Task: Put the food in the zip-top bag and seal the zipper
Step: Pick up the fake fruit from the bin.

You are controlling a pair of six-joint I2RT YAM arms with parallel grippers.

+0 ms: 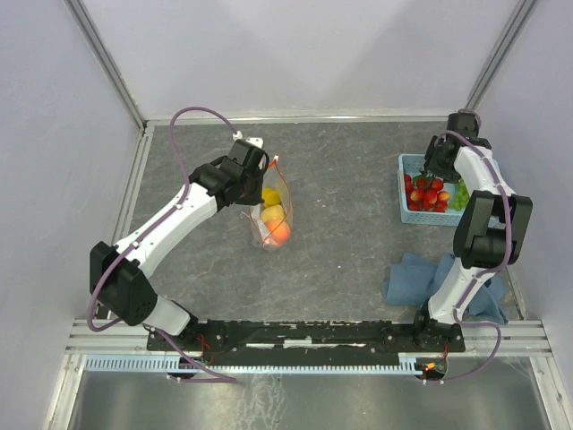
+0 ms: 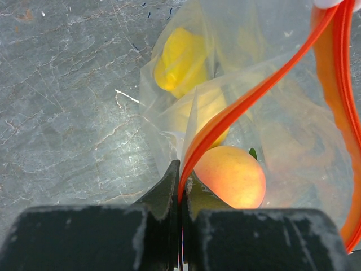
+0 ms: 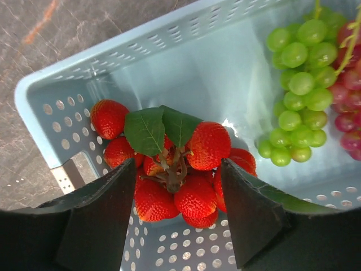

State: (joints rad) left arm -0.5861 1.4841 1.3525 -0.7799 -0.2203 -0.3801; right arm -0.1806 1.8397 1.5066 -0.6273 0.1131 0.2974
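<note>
Closest to the lens on my left side is my own left claw [image 2: 180, 186], clenched tight on the zipper [image 2: 254, 93]. That red-orange strip runs out from between my fingers [image 2: 163, 192] and climbs to the upper right, then a second run of it loops back down the right side, so the mouth is gaping, not sealed.

The zip-top bag [image 2: 304, 147] hangs from that pinch and sits a bit left of the counter's [image 1: 349, 224] middle. Three fruits are inside already. The peach [image 2: 231, 175] is just past my fingertips, one yellow fruit [image 2: 208, 113] is touching it from behind, and another yellow fruit [image 2: 180, 59] is further in. Can't tell which is the mango and which is the lemon, honestly.

Over on the other side, my right claw [image 3: 177, 166] is spread wide, with one finger on each side of the strawberries [image 3: 208, 144], leaves and stem poking up between them. Whether the pads are touching the berries, I can't tell.

The bunch lies in the light-blue basket [image 3: 141, 34], which sits against the counter's right edge toward the far right corner. Green grapes [image 3: 299, 84] and purple grapes [image 3: 350, 96] are in there too, beside the strawberries.

Blue cloth [image 1: 407, 278] is bunched by the near right corner, next to my right arm.
</note>
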